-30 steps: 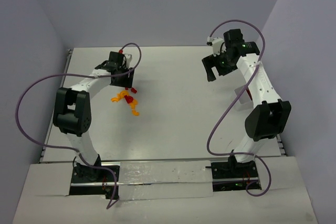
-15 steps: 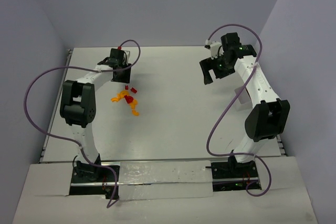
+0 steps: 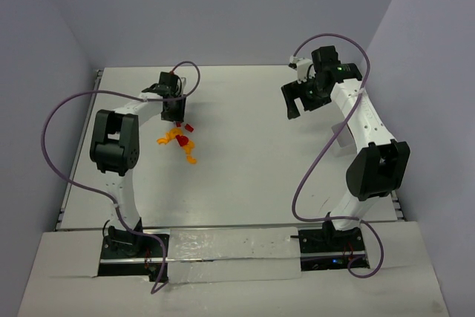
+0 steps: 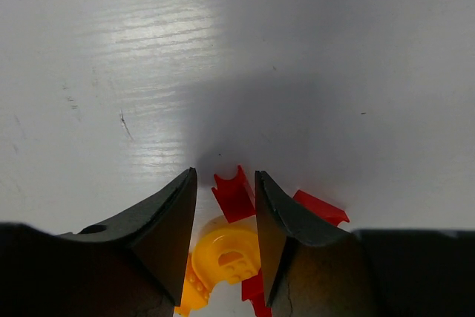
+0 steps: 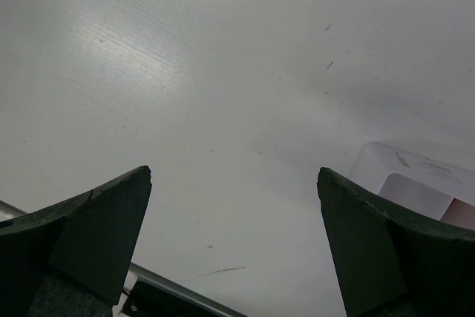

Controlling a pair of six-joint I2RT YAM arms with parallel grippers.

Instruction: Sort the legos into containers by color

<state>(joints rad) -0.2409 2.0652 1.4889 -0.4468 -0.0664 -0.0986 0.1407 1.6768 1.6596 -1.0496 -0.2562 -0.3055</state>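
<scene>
A small pile of legos lies on the white table at the left. It holds orange-yellow pieces (image 3: 177, 139) and red pieces (image 3: 187, 127). My left gripper (image 3: 175, 114) hangs right over the far edge of the pile. In the left wrist view its jaws (image 4: 225, 176) stand a narrow gap apart. A red brick (image 4: 234, 194) and a curved yellow piece (image 4: 226, 254) show between them, and another red brick (image 4: 320, 208) lies to the right. My right gripper (image 3: 295, 103) is wide open and empty (image 5: 234, 172) above bare table. A white container (image 5: 415, 176) shows at its right. No green lego is visible.
The white container (image 3: 343, 133) stands partly hidden behind my right arm near the table's right side. Purple cables loop over both arms. A metal rail (image 5: 171, 287) shows at the bottom of the right wrist view. Purple walls close in the table.
My left arm has folded its elbow in. Its gripper drew back toward the far edge, then came forward over the pile. My right gripper has shifted slightly left.
</scene>
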